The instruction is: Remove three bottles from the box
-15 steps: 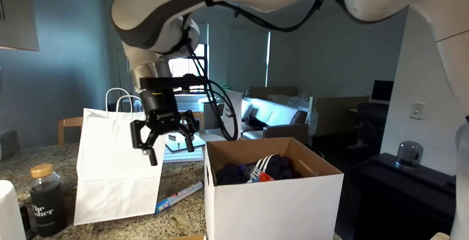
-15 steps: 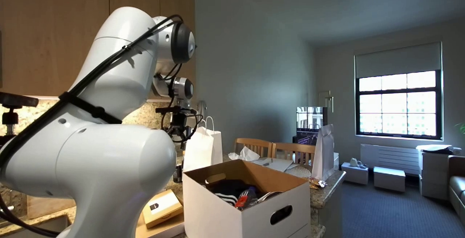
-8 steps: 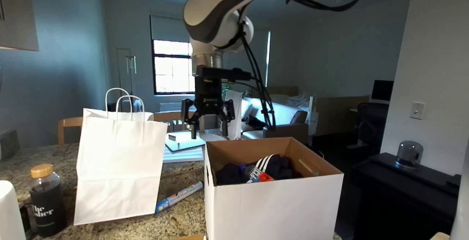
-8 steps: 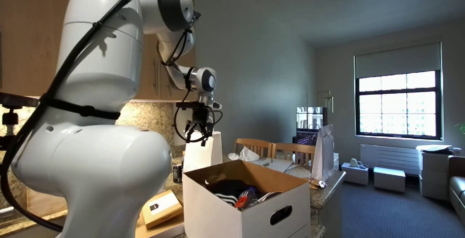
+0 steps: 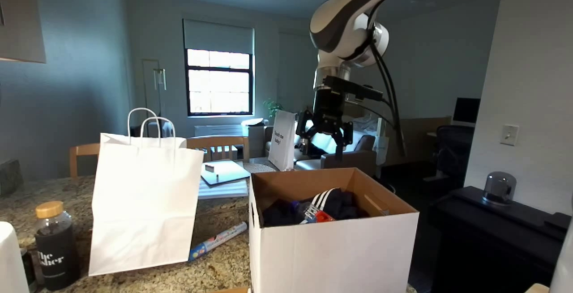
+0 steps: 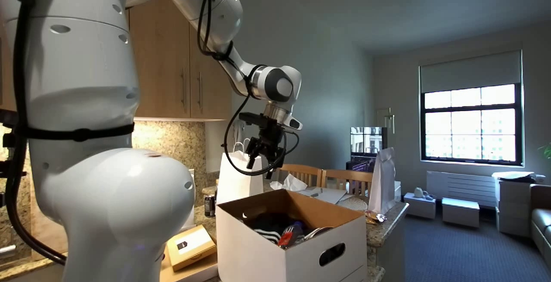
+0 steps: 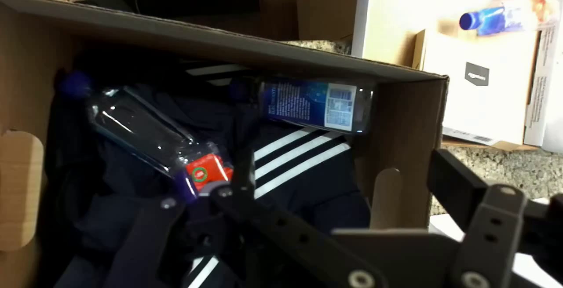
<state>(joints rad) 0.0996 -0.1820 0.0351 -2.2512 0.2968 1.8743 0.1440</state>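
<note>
Looking across a dim, blue-grey room (image 6: pixel 301 66), lit by a bright window (image 5: pixel 219 82) left of upper centre in an exterior view. Nearer, see a speckled stone counter (image 5: pixel 224 270) at lower left, tan with dark flecks. Low and near centre in both exterior views, find the box (image 5: pixel 340 257): white cardboard outside, plain brown inside, open-topped. To its left, note a white paper bag (image 5: pixel 145 203) with looped handles. At upper right of the wrist view, see a cardboard tray (image 7: pixel 404 6) near the box. Within the box, see rumpled dark cloth (image 7: pixel 316 191), white-striped. Above the box in both exterior views, see the claw (image 5: pixel 322 152), spread wide and gripping nothing.

Lying on the cloth, in the wrist view: left of centre, see a slanting clear bottle (image 7: pixel 132 123), blue-capped, by a red label (image 7: pixel 209 169); against the upper wall, see a blue-labelled bottle (image 7: pixel 310 103). Find a glare-washed bottle (image 7: pixel 510 17), blue-capped too, in the tray. Beside the red label, see something purple (image 7: pixel 184 187), too blurred to name.
</note>
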